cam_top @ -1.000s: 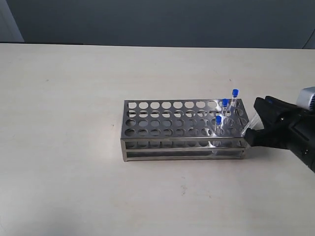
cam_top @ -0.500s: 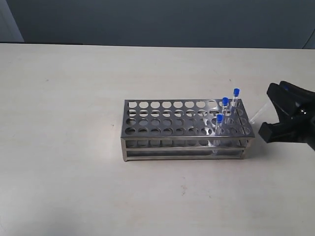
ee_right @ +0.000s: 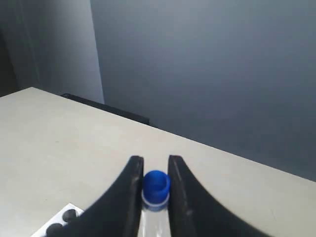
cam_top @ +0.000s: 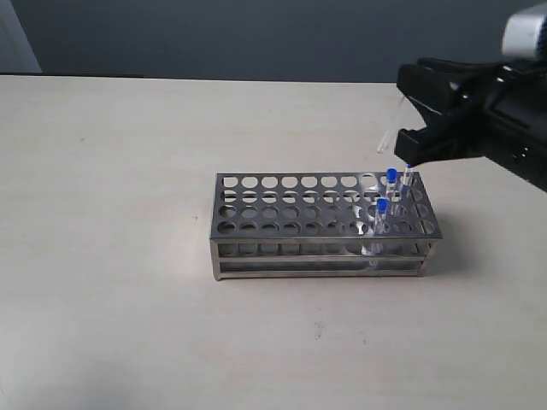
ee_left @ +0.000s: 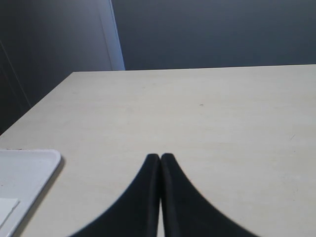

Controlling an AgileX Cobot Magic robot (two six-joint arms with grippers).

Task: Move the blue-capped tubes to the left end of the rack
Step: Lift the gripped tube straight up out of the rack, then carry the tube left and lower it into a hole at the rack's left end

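Aloft, right gripper [ee_right: 156,163] clamps blue-capped tube [ee_right: 156,184] near rack [cam_top: 282,249]; left gripper [ee_left: 160,162] closed.

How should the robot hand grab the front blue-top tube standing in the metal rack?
Pinch the front tube at its blue cap, coming in from the side with the gripper about level. It stands upright in the rack, and the cap and a good length of the clear tube stand above the holed plate, so the sides can be reached. A neighbour tube stands close behind, so the fingers should probably stay narrow.

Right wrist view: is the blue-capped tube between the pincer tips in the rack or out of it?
Out: the right pincer clamps the blue-capped tube, held in the air clear of the rack.
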